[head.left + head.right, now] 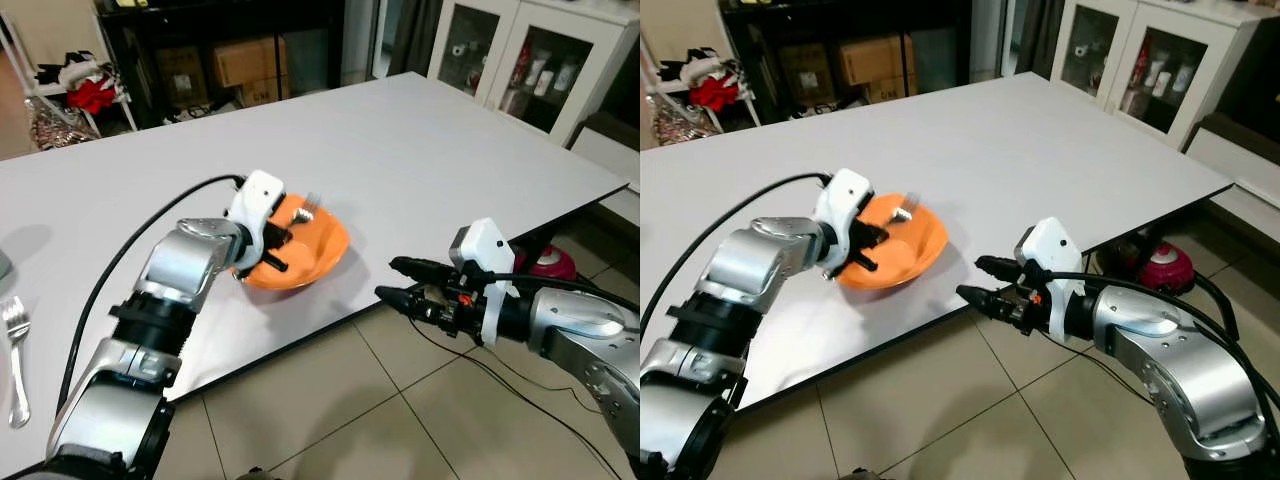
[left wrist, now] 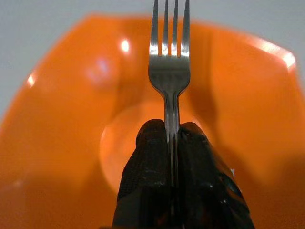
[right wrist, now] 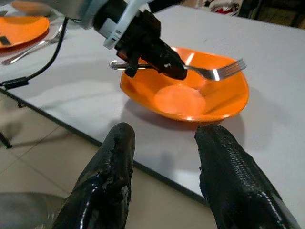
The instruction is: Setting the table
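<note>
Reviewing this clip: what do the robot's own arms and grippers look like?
Both arms are silver metal with black joint rings and a white housing at each wrist. The left gripper and right gripper have long black textured fingers. A black cable loops along the left arm; red shows at the right wrist.

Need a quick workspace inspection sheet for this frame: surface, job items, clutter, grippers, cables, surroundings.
Surface: white table, mostly bare; tiled floor beside it.
Job's things: orange bowl near the table's edge; held fork above it, tines out; second fork lying flat far to the robot's left; orange plate with another utensil beside it.
Clutter: nothing seen on the table.
Grippers: left gripper shut on the fork's handle over the bowl; right gripper open, off the table edge, pointing toward the bowl.
Cables: black cable along the left arm; cables on the floor under the right arm.
Surroundings: glass-door cabinet, cardboard boxes on dark shelving, red item on the floor.
</note>
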Controlling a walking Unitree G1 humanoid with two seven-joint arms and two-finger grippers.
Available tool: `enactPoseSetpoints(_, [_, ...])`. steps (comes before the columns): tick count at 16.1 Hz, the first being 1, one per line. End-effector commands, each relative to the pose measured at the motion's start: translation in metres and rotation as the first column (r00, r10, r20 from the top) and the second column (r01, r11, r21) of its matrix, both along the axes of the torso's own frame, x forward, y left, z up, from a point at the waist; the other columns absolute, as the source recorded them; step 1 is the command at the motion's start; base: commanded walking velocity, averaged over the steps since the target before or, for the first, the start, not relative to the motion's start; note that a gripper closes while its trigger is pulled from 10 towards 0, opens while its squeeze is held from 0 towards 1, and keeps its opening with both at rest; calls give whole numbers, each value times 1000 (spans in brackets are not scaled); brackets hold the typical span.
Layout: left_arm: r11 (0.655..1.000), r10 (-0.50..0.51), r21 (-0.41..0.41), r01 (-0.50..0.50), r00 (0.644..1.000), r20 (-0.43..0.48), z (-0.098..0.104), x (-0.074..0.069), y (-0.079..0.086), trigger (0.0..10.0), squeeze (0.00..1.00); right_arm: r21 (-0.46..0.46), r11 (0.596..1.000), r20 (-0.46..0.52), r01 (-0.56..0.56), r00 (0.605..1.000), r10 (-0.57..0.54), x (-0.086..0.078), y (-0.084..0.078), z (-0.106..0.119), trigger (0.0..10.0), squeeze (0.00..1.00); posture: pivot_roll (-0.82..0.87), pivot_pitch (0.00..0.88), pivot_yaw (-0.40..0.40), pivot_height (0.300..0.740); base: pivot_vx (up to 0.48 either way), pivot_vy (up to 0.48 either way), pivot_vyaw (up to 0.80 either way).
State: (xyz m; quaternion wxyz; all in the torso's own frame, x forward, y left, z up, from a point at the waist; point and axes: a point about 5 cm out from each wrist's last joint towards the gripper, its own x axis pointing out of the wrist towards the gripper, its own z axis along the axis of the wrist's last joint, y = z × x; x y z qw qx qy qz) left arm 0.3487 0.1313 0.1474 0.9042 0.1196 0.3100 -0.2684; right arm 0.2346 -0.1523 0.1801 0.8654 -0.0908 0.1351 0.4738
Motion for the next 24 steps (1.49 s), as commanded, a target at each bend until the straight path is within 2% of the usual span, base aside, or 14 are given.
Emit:
enactPoseSetpoints(1, [999, 7, 43, -7, 1000, -5, 2, 2, 3, 10000, 0, -3, 999, -17, -34, 999, 34, -5, 3, -1, 10000, 0, -113, 0, 50, 740, 0, 0, 0])
enactPoseSetpoints(3, [992, 6, 128, -1, 999, -40, -5, 1, 7, 10000, 0, -25, 997, -32, -75, 997, 74, -9, 3, -2, 10000, 0, -110, 0, 46, 740, 0, 0, 0])
enactPoseSetpoints(6, [970, 48, 238, -42, 999, -21, 0, 6, 18, 10000, 0, -32, 996, -34, -83, 996, 82, -8, 3, -1, 10000, 0, -110, 0, 46, 740, 0, 0, 0])
enactPoseSetpoints(11, [964, -10, 267, 15, 1000, -20, 17, 3, 20, 10000, 0, -36, 993, -55, -110, 993, 108, -10, 2, -2, 10000, 0, -102, 0, 35, 740, 0, 0, 0])
enactPoseSetpoints(13, [949, -18, 314, 28, 999, -33, 16, 2, 25, 10000, 0, -35, 992, -66, -122, 991, 120, -11, 2, -2, 10000, 0, -97, 0, 34, 740, 0, 0, 0])
enactPoseSetpoints(15, [951, -26, 307, 38, 999, -43, 15, 2, 25, 10000, 0, -30, 990, -80, -135, 988, 132, -14, 3, -3, 10000, 0, -95, 0, 34, 740, 0, 0, 0])
enactPoseSetpoints(16, [953, -41, 296, 55, 998, -53, 15, 1, 24, 10000, 329, -30, 990, -86, -140, 987, 137, -14, 3, -4, 10000, 0, -95, 0, 34, 740, 0, 0, 0])
enactPoseSetpoints(17, [954, -47, 294, 62, 997, -57, 14, 0, 23, 10000, 859, -31, 990, -86, -141, 987, 138, -14, 3, -4, 10000, 0, -95, 0, 34, 740, 0, 0, 0])
enactPoseSetpoints(18, [953, -48, 297, 63, 997, -59, 13, 0, 23, 10000, 1000, -32, 990, -87, -141, 987, 138, -14, 2, -4, 10000, 0, -95, 0, 34, 740, 0, 0, 0])
enactPoseSetpoints(21, [951, -64, 299, 81, 996, -66, 14, -2, 22, 10000, 1000, -30, 990, -91, -139, 986, 136, -15, 2, -4, 10000, 0, -97, 0, 33, 740, 0, 0, 0])
enactPoseSetpoints(23, [954, -79, 291, 77, 997, -5, 24, 2, 23, 10000, 1000, -26, 990, -90, -136, 987, 133, -15, 1, -3, 10000, 0, -96, 0, 32, 740, 0, 0, 0])
enactPoseSetpoints(24, [961, -100, 265, 82, 993, 58, 34, 3, 22, 10000, 1000, -16, 991, -85, -130, 988, 128, -15, 2, -3, 10000, 0, -98, 0, 34, 740, 0, 0, 0])
